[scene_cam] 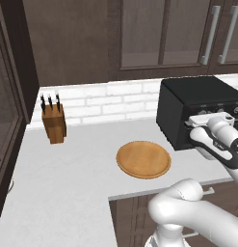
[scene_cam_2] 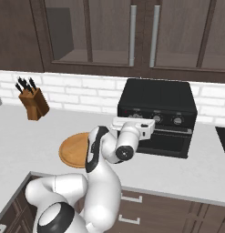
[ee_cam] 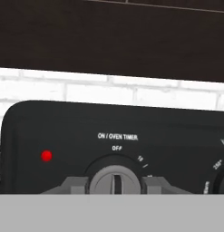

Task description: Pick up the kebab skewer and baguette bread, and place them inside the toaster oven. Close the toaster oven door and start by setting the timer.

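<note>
Knife block (scene_cam: 54, 120) left of wooden plate (scene_cam: 143, 159)

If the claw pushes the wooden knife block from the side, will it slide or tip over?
The knife block looks taller than its base is wide, so a high push would probably tip it. A low push would more likely slide it on the smooth grey counter. The knife handles stick out at the top, so they may add weight up high and shift.
</note>
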Available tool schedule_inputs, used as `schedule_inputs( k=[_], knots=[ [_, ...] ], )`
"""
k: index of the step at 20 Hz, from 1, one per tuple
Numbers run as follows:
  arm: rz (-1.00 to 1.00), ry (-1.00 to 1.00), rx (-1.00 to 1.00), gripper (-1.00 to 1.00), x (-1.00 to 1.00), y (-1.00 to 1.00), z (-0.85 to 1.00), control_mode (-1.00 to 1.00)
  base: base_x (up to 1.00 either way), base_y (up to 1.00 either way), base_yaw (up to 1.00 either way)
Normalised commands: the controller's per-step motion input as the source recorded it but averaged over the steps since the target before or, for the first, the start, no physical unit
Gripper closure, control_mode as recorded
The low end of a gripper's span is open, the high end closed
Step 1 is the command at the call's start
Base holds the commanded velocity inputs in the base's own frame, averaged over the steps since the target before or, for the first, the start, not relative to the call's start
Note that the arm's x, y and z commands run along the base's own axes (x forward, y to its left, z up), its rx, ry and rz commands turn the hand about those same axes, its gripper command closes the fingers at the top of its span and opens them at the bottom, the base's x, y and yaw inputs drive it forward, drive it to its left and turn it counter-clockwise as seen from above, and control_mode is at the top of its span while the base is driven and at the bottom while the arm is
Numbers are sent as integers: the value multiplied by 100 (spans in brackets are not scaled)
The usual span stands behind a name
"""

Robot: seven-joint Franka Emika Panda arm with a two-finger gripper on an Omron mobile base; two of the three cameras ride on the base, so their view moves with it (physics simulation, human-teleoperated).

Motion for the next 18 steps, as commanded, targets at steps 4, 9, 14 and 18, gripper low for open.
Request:
schedule_inputs(
  k=[4,9,14,18],
  knots=[
    [-2,0,7,100,0,0,18,-100,0,0,0],
    [-3,0,9,100,0,0,15,-100,0,0,0],
    [-6,0,8,100,0,0,13,-100,0,0,0],
    [-9,0,8,100,0,0,10,-100,0,0,0]
  ],
)
